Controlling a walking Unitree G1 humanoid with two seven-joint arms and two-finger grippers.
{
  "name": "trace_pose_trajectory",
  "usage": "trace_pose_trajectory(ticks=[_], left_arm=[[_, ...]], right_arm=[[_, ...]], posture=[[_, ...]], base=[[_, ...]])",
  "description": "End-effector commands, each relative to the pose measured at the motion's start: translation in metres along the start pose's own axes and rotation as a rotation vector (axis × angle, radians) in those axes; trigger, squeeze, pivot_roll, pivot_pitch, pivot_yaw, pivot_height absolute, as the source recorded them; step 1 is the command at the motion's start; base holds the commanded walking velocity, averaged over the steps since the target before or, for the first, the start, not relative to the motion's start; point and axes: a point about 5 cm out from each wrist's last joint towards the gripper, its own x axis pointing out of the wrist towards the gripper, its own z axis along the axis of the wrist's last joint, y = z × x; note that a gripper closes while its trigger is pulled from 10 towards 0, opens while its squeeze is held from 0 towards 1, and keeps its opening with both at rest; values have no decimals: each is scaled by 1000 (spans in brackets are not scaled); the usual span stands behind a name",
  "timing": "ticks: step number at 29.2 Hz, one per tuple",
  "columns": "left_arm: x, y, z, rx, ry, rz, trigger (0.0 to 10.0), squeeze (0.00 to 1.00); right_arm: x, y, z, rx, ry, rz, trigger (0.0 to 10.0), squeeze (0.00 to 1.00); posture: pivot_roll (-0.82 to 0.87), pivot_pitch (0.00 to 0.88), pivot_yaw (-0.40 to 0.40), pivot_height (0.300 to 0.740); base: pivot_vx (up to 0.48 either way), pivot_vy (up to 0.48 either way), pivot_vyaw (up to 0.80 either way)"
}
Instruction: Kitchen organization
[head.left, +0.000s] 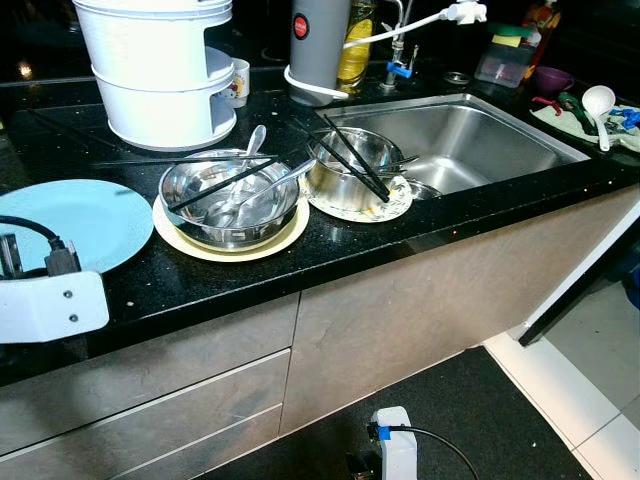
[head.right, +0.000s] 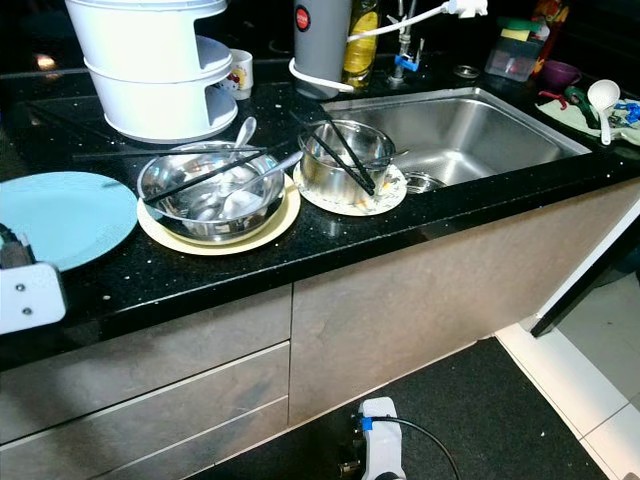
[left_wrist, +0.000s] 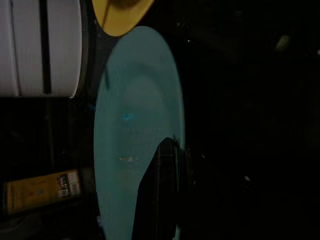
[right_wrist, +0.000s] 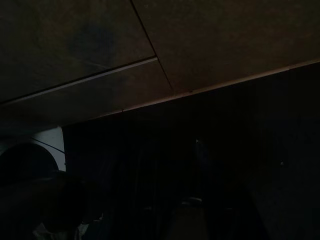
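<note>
While the left gripper (left_wrist: 160, 200), grip state unclear, hovers over the blue plate (head.left: 85, 220), a careless push could slide it off the counter (head.left: 400, 240).

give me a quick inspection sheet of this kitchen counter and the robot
surface: black speckled counter with a steel sink set in it
job's things: blue plate; steel bowl with spoon and chopsticks on a cream plate; smaller steel bowl with chopsticks on a patterned plate
clutter: white stacked container, mug, grey jug, white ladle
grippers: left gripper over the blue plate's edge, finger state unclear; right arm hangs idle by the cabinets
cables: white cord above the sink; black cable on left wrist
surroundings: grey drawer fronts, dark mat, white floor tiles
</note>
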Motion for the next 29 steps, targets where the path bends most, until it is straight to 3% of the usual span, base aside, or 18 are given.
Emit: trace_pose_trajectory(ticks=[1, 9, 12, 15, 18, 21, 25, 29], left_arm=[[3, -12, -2, -22, -2, -64, 0, 0], [0, -6, 4, -37, -46, -88, 0, 0], [-10, 7, 17, -126, -120, -126, 0, 0], [-23, 14, 23, -223, -135, -228, 0, 0], [-26, 16, 24, -240, -141, -237, 0, 0], [-33, 23, 35, -363, -202, -280, 0, 0], [-39, 19, 38, -407, -177, -383, 0, 0], [-43, 10, 34, -397, -116, -449, 0, 0]], right_arm=[[-3, -2, -8, 0, 32, -9, 10000, 0], [-3, -2, -7, 1, 29, -9, 10000, 0], [-3, -2, -7, 1, 29, -10, 10000, 0], [-3, -2, -7, 1, 29, -10, 10000, 0], [-3, -2, -7, 1, 29, -10, 10000, 0], [-3, -1, -7, 0, 31, -8, 10000, 0], [-2, 0, -7, 1, 29, -6, 10000, 0], [-2, 0, -6, 1, 29, -5, 10000, 0]], posture=[[25, 165, -92, 740], [25, 163, -92, 740], [24, 165, -93, 740], [26, 167, -93, 740], [26, 167, -93, 740], [33, 167, -96, 740], [34, 167, -95, 740], [33, 167, -95, 740]], base=[[0, 0, 0], [0, 0, 0], [0, 0, 0], [0, 0, 0], [0, 0, 0], [0, 0, 0], [0, 0, 0], [0, 0, 0]])
